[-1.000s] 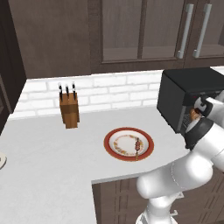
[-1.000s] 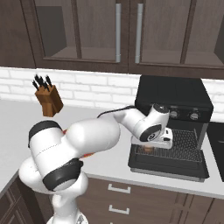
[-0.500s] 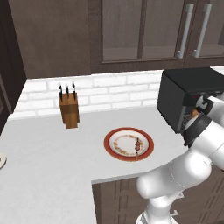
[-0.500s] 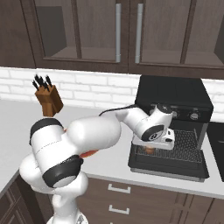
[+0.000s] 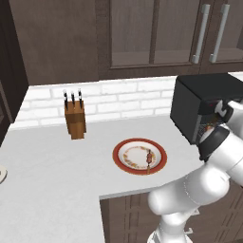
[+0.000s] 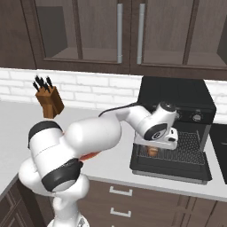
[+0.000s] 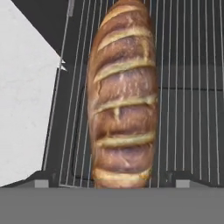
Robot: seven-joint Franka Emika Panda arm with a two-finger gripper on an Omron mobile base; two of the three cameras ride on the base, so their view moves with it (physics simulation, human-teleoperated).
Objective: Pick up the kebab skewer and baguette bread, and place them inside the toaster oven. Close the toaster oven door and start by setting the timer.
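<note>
Change: the arm has barely moved; plate and skewer lie as before.
Left base view: the skewer on the red-rimmed plate, left of the oven.
Right base view: the gripper reaches into the oven, above its lowered door.
Hand view: the bread lengthwise over the rack; jaws flank its near end, grip unclear.

The baguette runs lengthwise up the middle of the frame, golden-brown with pale slashes across its crust. It lies against the wire rack, whose thin bars run parallel to the loaf on both sides. Two grey fingertips flank its near end. The white countertop shows at left.
</note>
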